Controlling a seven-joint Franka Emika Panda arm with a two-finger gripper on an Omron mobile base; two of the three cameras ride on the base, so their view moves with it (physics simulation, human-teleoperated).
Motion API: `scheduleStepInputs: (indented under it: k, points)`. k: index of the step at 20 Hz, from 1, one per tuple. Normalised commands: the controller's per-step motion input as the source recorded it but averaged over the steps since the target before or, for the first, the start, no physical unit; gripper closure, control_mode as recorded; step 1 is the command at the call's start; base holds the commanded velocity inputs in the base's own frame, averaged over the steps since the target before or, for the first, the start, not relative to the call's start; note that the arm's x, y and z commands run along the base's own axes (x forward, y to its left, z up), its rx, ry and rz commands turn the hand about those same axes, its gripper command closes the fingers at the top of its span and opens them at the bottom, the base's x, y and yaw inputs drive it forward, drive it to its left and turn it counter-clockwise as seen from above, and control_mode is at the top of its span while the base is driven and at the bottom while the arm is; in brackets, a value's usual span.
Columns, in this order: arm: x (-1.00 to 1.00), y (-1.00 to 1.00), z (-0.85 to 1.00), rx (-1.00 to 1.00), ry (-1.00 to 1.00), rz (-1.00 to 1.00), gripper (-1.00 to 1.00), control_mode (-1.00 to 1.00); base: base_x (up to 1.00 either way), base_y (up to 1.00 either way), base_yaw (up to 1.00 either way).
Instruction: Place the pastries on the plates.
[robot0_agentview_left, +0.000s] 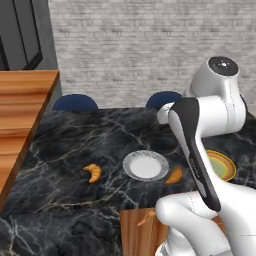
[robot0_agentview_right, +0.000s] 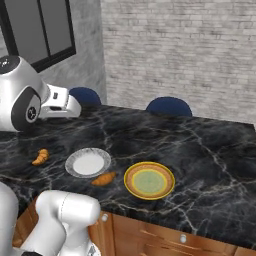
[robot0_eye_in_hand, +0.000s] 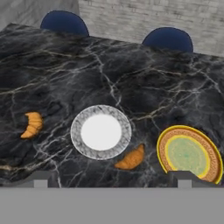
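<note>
White arm's two-finger gripper (robot0_eye_in_hand: 112, 178) is hovering high over the black marble counter (robot0_eye_in_hand: 131, 78), jaws spread wide, gripping nothing. Curved golden croissant (robot0_eye_in_hand: 32, 124) is lying left of the white-grey round plate (robot0_eye_in_hand: 101, 131) — wedge-like orange pastry (robot0_eye_in_hand: 131, 159) sitting between it and the yellow-rimmed green-centred plate (robot0_eye_in_hand: 189, 153); both plates are lying bare.

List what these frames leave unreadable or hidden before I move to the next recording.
- Yellow-rimmed plate: in the left base view the arm covers its left part.
- Tool: in the hand view just its two tips poke up, set wide apart and empty.
- Blue chairs: just the backs clear the counter.
</note>
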Motion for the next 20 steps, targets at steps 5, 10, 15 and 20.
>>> scheduleStepInputs:
  k: [5, 10, 15, 20]
  points:
    - [0.0, 0.0, 0.0, 0.0, 0.0, 0.0, -1.0, 1.0, 1.0, 0.46, 0.09]
    - [0.06, 0.45, -0.16, 0.13, 0.03, 0.08, -1.0, -1.0, 0.2, 0.15, 0.0]
    - [-0.49, 0.95, -0.62, 0.0, 0.01, 0.1, -1.0, -1.0, 0.0, 0.0, 0.0]
    - [-0.26, 0.63, -0.58, 0.0, 0.05, 0.07, -1.0, -1.0, 0.0, 0.0, 0.0]
